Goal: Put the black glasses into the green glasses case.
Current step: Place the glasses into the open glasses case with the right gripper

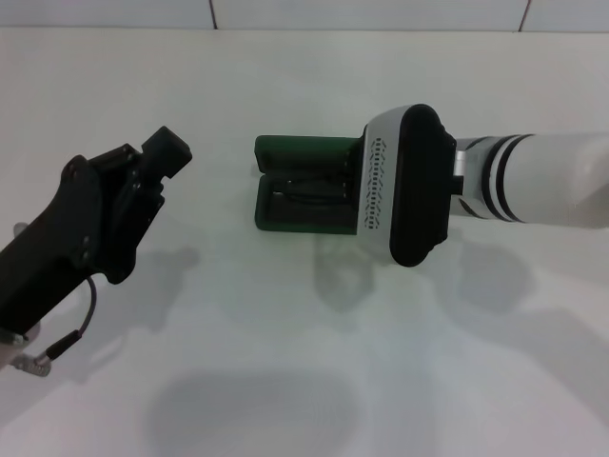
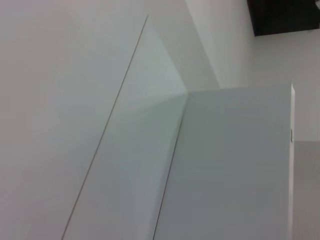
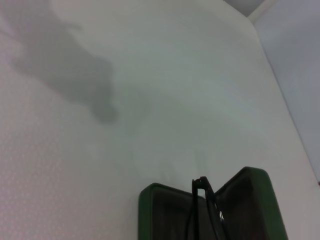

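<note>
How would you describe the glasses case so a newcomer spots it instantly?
On the white table, look near the middle, just ahead of the right arm's white wrist. The green glasses case lies open there, with the black glasses in its dark interior. It is the only green thing on the table.

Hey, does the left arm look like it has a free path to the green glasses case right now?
Probably yes. The left gripper hangs above bare table on the robot's left of the open green glasses case, with nothing between them. The right arm hangs over the case's other end, so only the near end is free.
</note>
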Robot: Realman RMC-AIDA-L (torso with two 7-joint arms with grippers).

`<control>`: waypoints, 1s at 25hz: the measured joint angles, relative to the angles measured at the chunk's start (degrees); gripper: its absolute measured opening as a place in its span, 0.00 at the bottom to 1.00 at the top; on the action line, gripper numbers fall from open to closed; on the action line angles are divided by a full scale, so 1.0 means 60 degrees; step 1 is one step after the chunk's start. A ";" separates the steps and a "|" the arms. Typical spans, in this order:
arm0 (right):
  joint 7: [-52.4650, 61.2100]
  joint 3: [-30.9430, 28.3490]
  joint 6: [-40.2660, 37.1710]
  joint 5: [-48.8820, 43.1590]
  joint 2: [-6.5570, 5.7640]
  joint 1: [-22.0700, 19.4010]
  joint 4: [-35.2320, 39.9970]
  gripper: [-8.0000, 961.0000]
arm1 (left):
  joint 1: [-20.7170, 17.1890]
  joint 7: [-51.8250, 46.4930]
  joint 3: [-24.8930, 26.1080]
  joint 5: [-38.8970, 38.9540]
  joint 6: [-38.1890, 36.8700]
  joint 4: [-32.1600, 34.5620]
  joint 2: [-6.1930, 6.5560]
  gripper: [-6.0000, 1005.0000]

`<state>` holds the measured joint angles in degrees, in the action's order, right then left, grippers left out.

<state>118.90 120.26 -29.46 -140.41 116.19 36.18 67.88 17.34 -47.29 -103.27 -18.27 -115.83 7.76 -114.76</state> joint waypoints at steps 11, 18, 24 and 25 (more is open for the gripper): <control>0.0004 0.0015 0.0115 0.0102 0.0000 0.0031 -0.0188 0.07 | 0.0002 0.0023 -0.0001 -0.0001 0.0000 -0.0111 -0.0033 0.03; 0.0016 0.0013 0.0162 0.0217 0.0000 0.0005 -0.0201 0.07 | -0.0004 0.0029 -0.0001 -0.0001 -0.0001 -0.0186 -0.0048 0.03; 0.0023 -0.0011 0.0180 0.0318 0.0000 -0.0004 -0.0200 0.07 | -0.0004 0.0044 -0.0001 -0.0001 -0.0001 -0.0209 -0.0049 0.03; 0.0035 -0.0023 0.0180 0.0324 0.0000 -0.0001 -0.0201 0.07 | -0.0004 0.0044 -0.0001 -0.0001 -0.0001 -0.0210 -0.0049 0.03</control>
<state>119.11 120.12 -28.38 -138.47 116.19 36.17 66.67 17.31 -47.02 -103.27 -18.28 -115.84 6.50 -115.05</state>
